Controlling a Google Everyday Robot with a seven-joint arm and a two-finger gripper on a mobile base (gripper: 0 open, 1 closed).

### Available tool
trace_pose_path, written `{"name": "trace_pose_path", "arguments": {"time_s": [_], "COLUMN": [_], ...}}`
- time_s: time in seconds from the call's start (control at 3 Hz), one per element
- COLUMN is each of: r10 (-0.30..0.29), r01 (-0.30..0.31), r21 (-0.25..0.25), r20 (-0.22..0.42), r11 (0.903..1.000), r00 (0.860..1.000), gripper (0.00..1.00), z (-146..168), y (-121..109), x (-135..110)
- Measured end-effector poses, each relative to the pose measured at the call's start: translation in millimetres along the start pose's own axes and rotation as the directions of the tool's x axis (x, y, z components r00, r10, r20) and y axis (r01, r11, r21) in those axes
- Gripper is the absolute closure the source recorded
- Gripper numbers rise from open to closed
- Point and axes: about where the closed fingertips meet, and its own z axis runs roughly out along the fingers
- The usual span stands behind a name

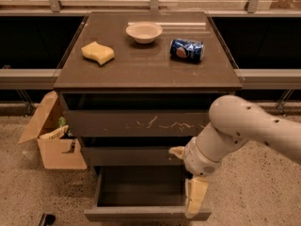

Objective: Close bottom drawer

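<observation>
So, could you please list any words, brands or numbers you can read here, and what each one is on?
Blue can: printing too blurred to read.
Packet in the cardboard box: dark print, too blurred to read.
Bottom drawer, with the hand at its front right corner: no text.
</observation>
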Motion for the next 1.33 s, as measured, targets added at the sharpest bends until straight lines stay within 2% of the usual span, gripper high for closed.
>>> {"name": "trace_pose_path", "arguments": {"time_s": [0.33, 0.67, 1.0, 1.33], "r10": [-0.029, -0.014, 0.027, 0.027], "r01": [0.029, 0.016, -0.015, -0.015], "r21": [-0.058, -0.081, -0.114, -0.114], "r20": [-0.001, 0.025, 0.106, 0.106], "r11": [0.9979, 0.9966, 0.9934, 0.9934], "r00": [1.000, 1.000, 0.994, 0.994], "gripper": [0.00, 0.00, 0.00, 0.00], "z": [64, 124, 189, 189], "y": [10, 12, 9, 9], "x": [28, 53, 67, 67]}}
